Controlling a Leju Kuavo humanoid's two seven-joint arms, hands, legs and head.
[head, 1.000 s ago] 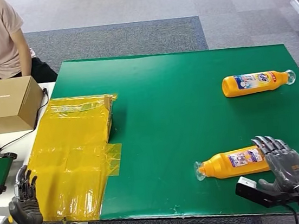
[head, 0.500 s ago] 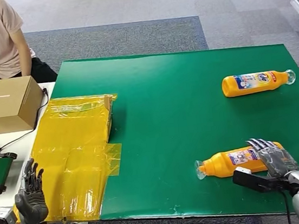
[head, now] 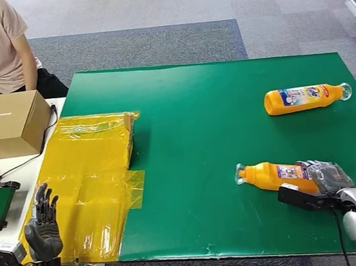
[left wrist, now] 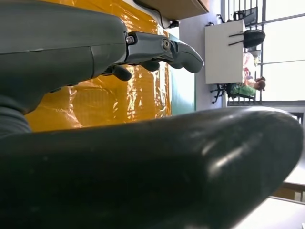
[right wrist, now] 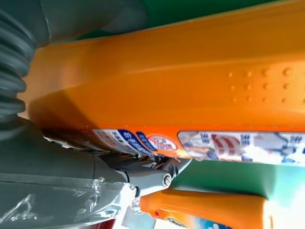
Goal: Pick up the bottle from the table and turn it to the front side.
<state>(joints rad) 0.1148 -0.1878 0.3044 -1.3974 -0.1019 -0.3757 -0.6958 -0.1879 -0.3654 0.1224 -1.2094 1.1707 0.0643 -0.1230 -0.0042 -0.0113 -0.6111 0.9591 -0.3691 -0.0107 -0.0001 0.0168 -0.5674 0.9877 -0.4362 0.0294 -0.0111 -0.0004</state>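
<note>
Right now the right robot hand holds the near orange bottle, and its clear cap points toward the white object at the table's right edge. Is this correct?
Not quite. The right robot hand does hold the near orange bottle, but its clear cap points the opposite way, toward the yellow sheet, as the head view shows.

Silver forearms, dark grey hands — ribbed grey wrist covers, black cables.
</note>
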